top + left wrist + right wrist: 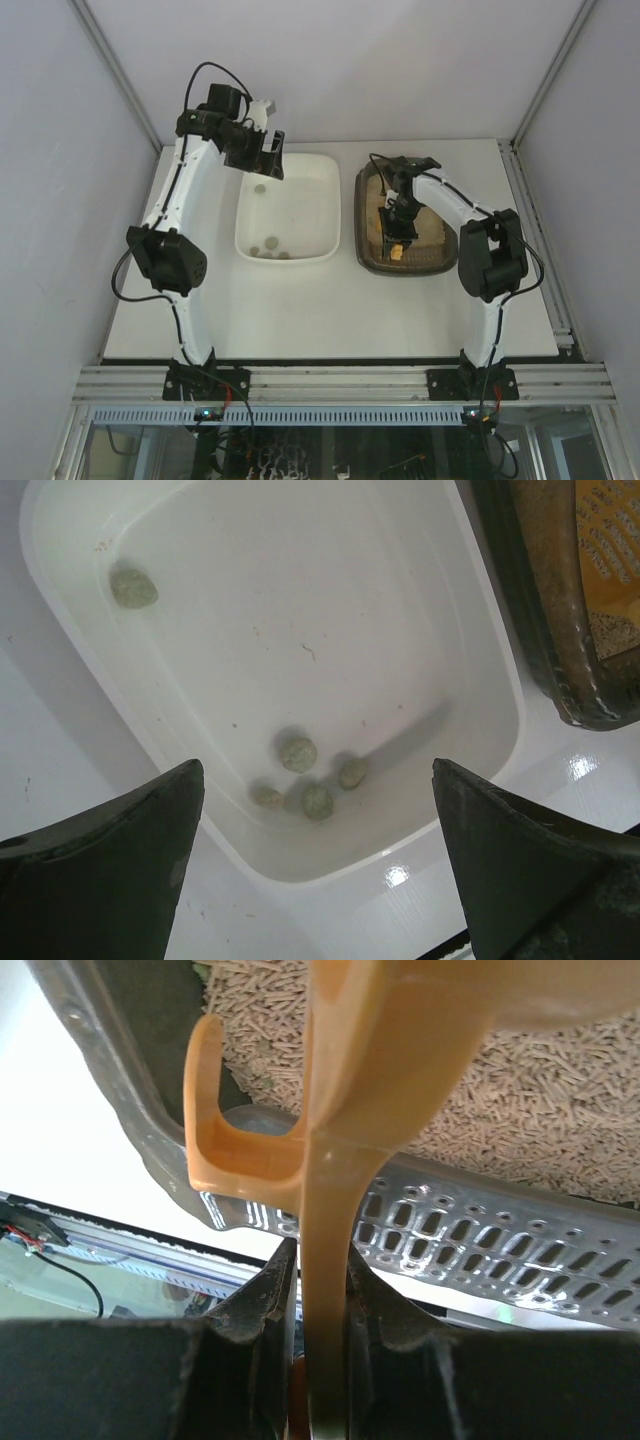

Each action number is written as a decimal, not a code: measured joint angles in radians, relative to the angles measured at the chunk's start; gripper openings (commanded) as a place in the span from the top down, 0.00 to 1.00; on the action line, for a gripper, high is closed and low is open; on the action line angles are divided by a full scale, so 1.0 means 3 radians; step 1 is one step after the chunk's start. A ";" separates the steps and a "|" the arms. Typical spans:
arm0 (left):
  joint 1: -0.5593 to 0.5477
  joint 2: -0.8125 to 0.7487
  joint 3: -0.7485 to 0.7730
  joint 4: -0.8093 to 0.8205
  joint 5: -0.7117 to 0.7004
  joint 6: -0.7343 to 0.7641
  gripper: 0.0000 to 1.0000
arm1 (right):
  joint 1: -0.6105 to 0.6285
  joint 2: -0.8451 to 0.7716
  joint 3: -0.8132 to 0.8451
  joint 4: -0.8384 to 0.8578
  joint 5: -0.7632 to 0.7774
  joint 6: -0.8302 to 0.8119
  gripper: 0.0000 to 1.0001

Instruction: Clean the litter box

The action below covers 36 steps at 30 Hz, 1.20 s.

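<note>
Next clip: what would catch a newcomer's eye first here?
The right gripper is shut on the yellow scoop, held over the pellet litter in the dark brown litter box. Left of it, the white tub holds several greenish clumps, with the open left gripper above.

Two arms are seen from above, one posed over each tray on a white table (300,310).

The left arm is bent up and across, so that the left gripper (262,152) is held above the far left corner of the white tub (300,215). In the tub a few small greyish lumps (270,250) are gathered along the near wall (one more lies apart, toward the far end). Just beside the tub, to its right, the litter box (370,258) is set, dark-rimmed with sandy fill. The right gripper (398,238) is lowered into it, and a yellow scoop (397,253) is seen at its tip.
</note>
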 measured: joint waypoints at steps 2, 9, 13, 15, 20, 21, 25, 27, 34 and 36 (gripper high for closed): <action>0.0000 -0.0015 -0.0039 -0.0003 -0.0001 0.0018 0.00 | 0.0064 0.0011 0.0000 0.0000 0.0023 -0.0001 1.00; 0.0000 -0.0131 -0.0168 -0.0011 -0.0005 0.0055 0.00 | 0.0070 0.0025 0.0000 0.0058 -0.0239 -0.0006 1.00; 0.0000 -0.0216 -0.0275 0.0003 -0.0005 0.0058 0.00 | -0.0136 0.0025 -0.0038 0.0120 -0.0612 -0.0005 1.00; 0.0000 -0.0234 -0.0313 0.0003 -0.0005 0.0072 0.00 | -0.0287 0.0036 -0.0064 0.0125 -0.0828 -0.0004 1.00; 0.0000 -0.0239 -0.0323 0.0005 -0.0005 0.0083 0.00 | -0.0581 0.0169 -0.0064 0.0193 -0.1259 -0.0005 1.00; 0.0000 -0.0239 -0.0323 0.0005 -0.0006 0.0083 0.00 | -0.0609 0.0202 -0.0064 0.0196 -0.1305 -0.0006 1.00; 0.0000 -0.0239 -0.0323 0.0004 -0.0005 0.0089 0.00 | -0.0647 0.0308 -0.0064 0.0201 -0.1431 -0.0009 1.00; 0.0000 -0.0239 -0.0323 0.0000 -0.0004 0.0108 0.00 | -0.0645 0.0296 -0.0071 0.0206 -0.1375 -0.0019 1.00; -0.0075 -0.0179 -0.0238 -0.0178 0.0148 0.0145 0.00 | -0.0481 0.0095 -0.0219 0.0239 -0.0903 -0.0067 1.00; -0.0163 -0.0090 -0.0139 -0.0277 0.0261 0.0145 0.00 | -0.0367 0.0053 -0.0219 0.0229 -0.0746 -0.0070 1.00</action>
